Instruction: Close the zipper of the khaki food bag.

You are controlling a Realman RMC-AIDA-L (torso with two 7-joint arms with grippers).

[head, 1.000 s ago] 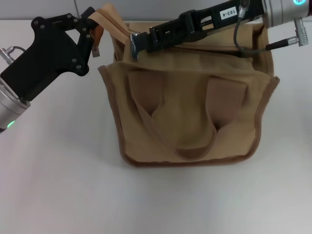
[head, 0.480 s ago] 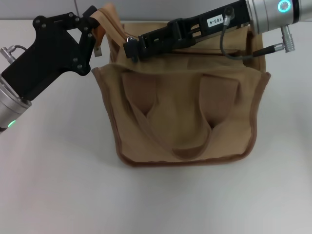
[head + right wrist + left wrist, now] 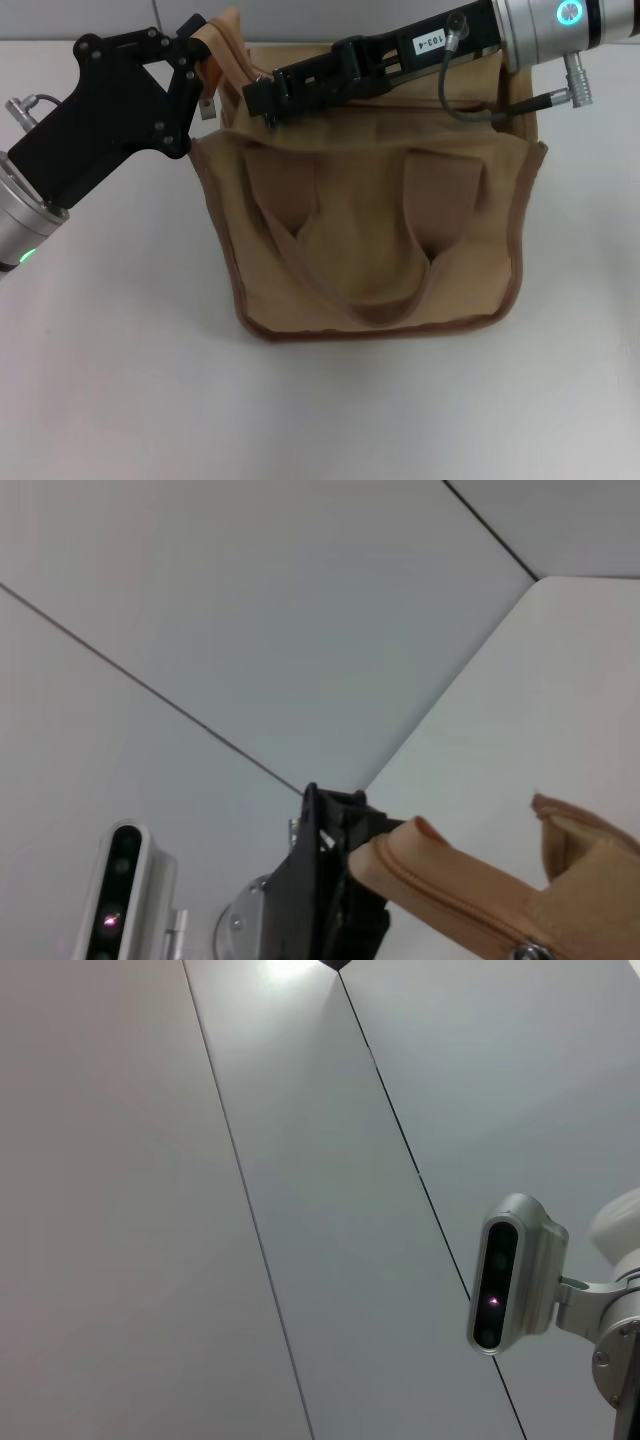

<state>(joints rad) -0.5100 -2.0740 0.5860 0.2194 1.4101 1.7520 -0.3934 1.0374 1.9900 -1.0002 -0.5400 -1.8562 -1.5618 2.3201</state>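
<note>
The khaki food bag [image 3: 370, 230] stands in the middle of the head view, one loop handle [image 3: 300, 205] lying flat on its near face. My left gripper [image 3: 198, 68] is shut on the bag's fabric end at its top left corner; the right wrist view shows this fabric end [image 3: 440, 875] in the black fingers [image 3: 325, 880]. My right gripper [image 3: 260, 97] reaches along the bag's top edge from the right and is shut at the zipper's left end. The zipper [image 3: 400, 102] is mostly hidden under that arm. A small silver slider piece [image 3: 525, 948] shows in the right wrist view.
The bag stands on a white table [image 3: 120, 380]. The left wrist view shows only grey wall panels and the right arm's wrist camera [image 3: 505, 1285]; the left arm's shows in the right wrist view [image 3: 120, 880].
My right gripper has moved left along the bag's top edge toward my left gripper. The bag has shifted slightly left. The left gripper has kept its hold.
</note>
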